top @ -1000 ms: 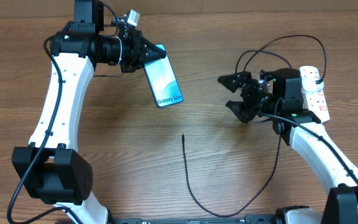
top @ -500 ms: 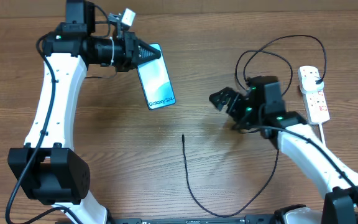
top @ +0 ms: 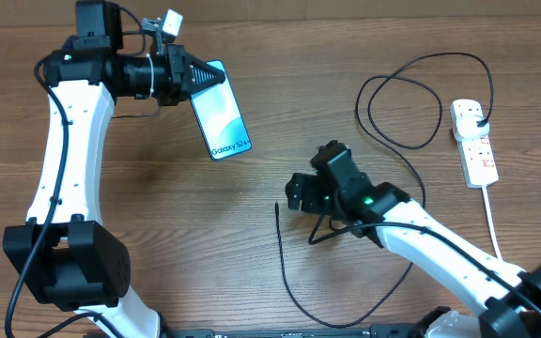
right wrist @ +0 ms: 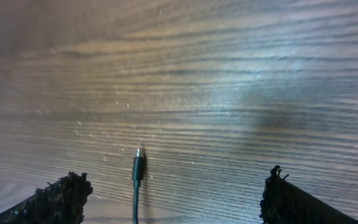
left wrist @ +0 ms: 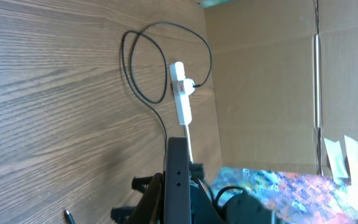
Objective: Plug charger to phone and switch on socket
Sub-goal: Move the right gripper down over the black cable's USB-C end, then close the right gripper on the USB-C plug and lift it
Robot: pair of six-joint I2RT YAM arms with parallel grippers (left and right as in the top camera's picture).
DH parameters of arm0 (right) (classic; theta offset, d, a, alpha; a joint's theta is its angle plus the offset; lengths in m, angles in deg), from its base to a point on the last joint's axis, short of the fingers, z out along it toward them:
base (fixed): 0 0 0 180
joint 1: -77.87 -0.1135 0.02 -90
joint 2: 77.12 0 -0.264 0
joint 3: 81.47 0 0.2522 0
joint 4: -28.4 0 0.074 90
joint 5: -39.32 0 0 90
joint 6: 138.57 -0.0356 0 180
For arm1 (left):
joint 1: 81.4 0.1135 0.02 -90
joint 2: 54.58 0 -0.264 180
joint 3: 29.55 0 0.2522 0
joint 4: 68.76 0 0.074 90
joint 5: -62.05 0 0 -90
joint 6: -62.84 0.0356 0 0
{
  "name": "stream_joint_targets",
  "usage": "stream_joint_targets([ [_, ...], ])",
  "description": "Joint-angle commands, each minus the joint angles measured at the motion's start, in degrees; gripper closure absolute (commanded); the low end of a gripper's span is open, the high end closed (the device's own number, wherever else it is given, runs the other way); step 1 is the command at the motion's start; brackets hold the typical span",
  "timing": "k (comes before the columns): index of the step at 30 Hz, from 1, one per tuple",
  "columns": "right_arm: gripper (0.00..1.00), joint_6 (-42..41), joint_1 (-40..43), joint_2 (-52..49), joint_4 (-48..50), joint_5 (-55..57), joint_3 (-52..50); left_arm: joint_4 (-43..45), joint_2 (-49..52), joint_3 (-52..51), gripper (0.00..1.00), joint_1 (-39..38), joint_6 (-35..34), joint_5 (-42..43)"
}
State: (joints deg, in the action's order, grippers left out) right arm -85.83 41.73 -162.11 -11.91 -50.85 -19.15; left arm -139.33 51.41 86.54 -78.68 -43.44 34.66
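Black charger (right wrist: 138, 169) tip between spread right end effector (right wrist: 178, 182) fingers.

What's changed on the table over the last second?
The right hand swung away from the power strip to the table's middle, open near the connector tip of the charger. The left hand, shut on the phone, carried it slightly leftward. Charger and power strip lay unmoved.
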Motion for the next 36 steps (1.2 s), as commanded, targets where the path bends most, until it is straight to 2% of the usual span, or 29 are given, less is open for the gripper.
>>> stream_joint_targets([
  [1, 0.09, 1.6, -2.1, -3.1, 0.4, 3.6, 1.7, 0.1, -0.3, 0.0, 0.96, 0.4, 0.9, 2.8],
  [23, 0.07, 1.3, -11.4, -11.9, -5.9, 8.1, 8.1, 0.1, -0.3, 0.0, 0.95, 3.4, 0.9, 1.3],
  [26, 0.10, 1.2, -11.5, -14.4, -8.3, 8.3, 10.5, 0.1, -0.3, 0.0, 0.96, 3.4, 0.9, 1.3],
  [36, 0.10, -1.2, -13.8, -21.7, -14.3, 12.2, 17.3, 0.1, -0.3, 0.0, 0.96, 3.4, 0.9, 0.4],
])
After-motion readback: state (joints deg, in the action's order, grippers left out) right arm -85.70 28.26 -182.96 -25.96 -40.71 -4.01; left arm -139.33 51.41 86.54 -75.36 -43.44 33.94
